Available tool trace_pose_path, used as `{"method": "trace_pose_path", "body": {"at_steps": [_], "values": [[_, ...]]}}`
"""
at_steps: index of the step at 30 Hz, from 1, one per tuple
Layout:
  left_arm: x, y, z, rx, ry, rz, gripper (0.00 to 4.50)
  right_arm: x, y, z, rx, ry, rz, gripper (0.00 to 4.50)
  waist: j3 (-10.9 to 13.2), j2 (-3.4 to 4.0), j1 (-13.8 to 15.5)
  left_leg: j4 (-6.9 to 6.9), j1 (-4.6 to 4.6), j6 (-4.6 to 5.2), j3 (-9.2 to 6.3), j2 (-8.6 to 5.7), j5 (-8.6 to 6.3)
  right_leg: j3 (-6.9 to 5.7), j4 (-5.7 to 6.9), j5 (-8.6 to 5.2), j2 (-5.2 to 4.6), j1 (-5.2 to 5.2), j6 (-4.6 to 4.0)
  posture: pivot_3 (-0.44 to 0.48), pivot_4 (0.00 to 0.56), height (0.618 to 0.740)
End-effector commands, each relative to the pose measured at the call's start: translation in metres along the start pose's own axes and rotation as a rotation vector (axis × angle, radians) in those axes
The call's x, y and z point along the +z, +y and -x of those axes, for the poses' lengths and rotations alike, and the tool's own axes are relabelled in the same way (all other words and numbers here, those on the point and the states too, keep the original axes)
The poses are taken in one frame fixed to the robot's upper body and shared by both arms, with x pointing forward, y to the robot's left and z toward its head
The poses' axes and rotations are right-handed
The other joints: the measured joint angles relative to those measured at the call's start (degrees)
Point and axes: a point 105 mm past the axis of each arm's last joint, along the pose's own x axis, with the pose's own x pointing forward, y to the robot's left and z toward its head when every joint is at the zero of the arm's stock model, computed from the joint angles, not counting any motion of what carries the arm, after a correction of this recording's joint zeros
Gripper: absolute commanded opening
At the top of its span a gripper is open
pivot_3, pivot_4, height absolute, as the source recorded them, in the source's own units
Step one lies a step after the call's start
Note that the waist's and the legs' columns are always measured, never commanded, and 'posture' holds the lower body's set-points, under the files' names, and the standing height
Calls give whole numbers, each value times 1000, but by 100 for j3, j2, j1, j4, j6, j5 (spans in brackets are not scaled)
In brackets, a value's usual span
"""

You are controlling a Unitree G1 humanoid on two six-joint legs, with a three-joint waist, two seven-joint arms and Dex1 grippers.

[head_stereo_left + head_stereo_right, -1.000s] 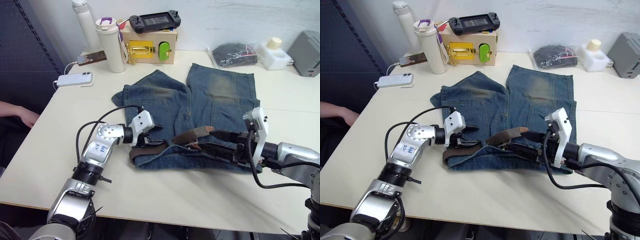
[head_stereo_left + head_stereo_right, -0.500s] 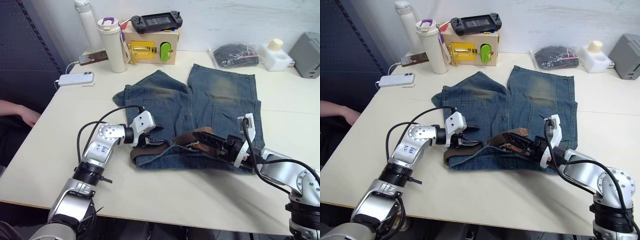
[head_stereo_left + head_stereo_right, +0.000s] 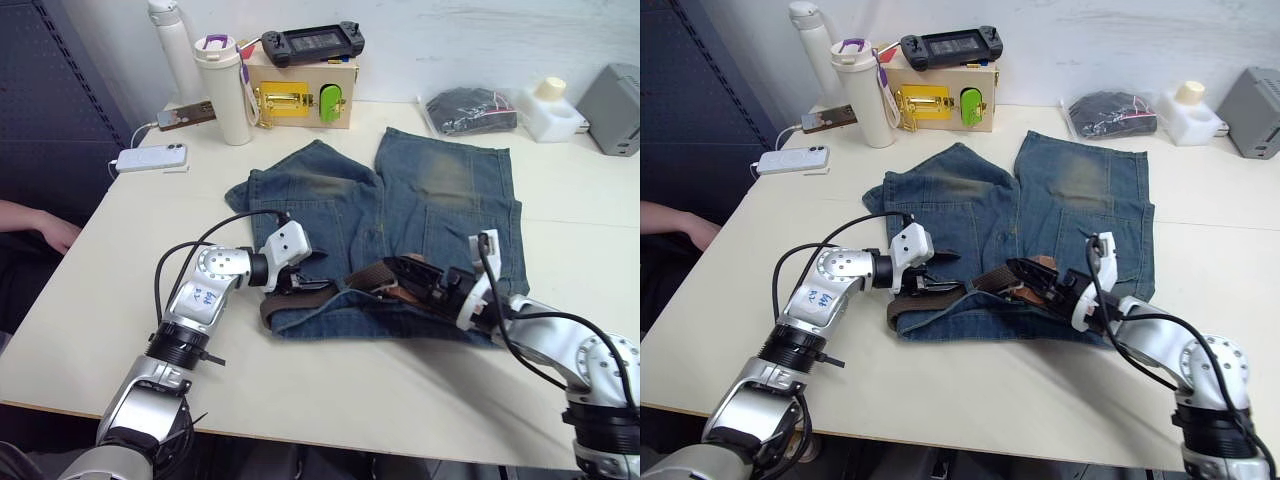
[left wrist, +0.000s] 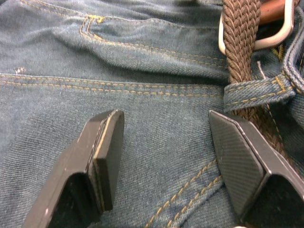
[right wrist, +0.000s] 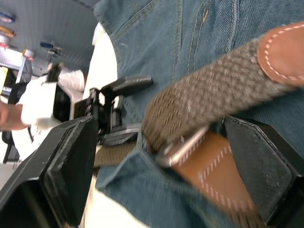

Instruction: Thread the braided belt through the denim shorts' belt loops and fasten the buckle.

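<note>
So we're at the buckling end of the job, I'd say. The faded blue denim shorts with the yellowish worn patches [image 3: 400, 200] lie flat on the pale table [image 3: 120, 300], waistband toward the robot, legs pointing away.

Starting on the left: the left end effector [image 3: 308, 282] sits at the left part of the waistband with its two black fingers [image 4: 102, 152] spread apart, resting on denim and not gripping anything. In the left wrist view, the dark brown woven braided belt [image 4: 240, 28] runs just beside one finger, passing under a short blue denim belt loop [image 4: 251, 92] and over the small silver metal buckle frame [image 4: 280, 33]. So at least that loop is threaded, but the strap doesn't appear to be fed through the frame yet.

Moving right along the waistband, the belt runs toward the middle, where its tan leather tip with white stitching [image 5: 285, 52] sticks up over the denim.

The right end effector [image 3: 415, 275] is over that spot, fingers apart on either side of the belt and buckle area without pinching anything, as far as I can tell.

Next move, my guess: the right side has to close on the loose tip and feed it through the frame so the prong can seat in the weave, while the left pins the buckle or waistband so the shorts don't slide. Whether the prong is already seated, I can't tell. Braided straps are floppy, so the grip needs to be close to the frame.
</note>
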Motion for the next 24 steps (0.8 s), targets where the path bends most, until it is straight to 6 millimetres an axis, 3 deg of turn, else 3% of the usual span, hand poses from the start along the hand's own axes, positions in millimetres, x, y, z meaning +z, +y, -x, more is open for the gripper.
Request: {"method": "trace_pose_path", "body": {"at_steps": [1, 4, 6, 15, 16, 20, 24], "values": [[-7, -3, -1, -8, 29, -9, 3157, 14, 2, -7, 2, -95, -47, 4490, 0, 0, -3, 0, 0, 0, 1, 0, 0, 1, 0, 0, 0, 0, 0, 0, 150, 645], [-7, -4, -1, -8, 27, -9, 3157, 19, 2, -7, 0, -130, -67, 4490, 0, 0, -3, 0, 0, 0, 0, -1, 0, 2, 4, 0, 1, -1, 0, 0, 150, 645], [-7, -4, 0, -7, 28, -9, 3157, 21, 5, -4, 1, -135, -55, 3967, 0, 0, -3, 0, 0, 0, -1, -2, 0, 2, 6, 0, 2, -1, 0, 0, 150, 645], [-9, -4, 0, -5, 29, -20, 3157, 37, 29, 7, 2, -206, 50, 44, 0, 0, -17, 0, 0, 0, -1, -3, 0, 4, 7, 0, 1, -2, 0, 0, 150, 645], [-9, -4, 0, -5, 29, -20, 3157, 40, 33, 7, 12, -216, 57, 44, 0, 1, -15, 0, 0, 0, -2, -3, 0, 4, 7, 0, 1, -2, 0, 0, 150, 645], [-12, -5, 1, -2, 38, -30, 3157, 48, 90, 7, 110, -247, 193, 44, 4, 6, -27, 0, -4, 0, 2, -3, 0, 8, 8, 0, 0, -10, 0, 0, 150, 645], [-9, -2, 2, 17, 26, -49, 3157, 41, 114, 2, 108, -233, 270, 44, 3, 5, -26, 0, -5, 0, -2, -3, 0, 8, 14, 0, -1, -14, 0, 0, 150, 645]]}}
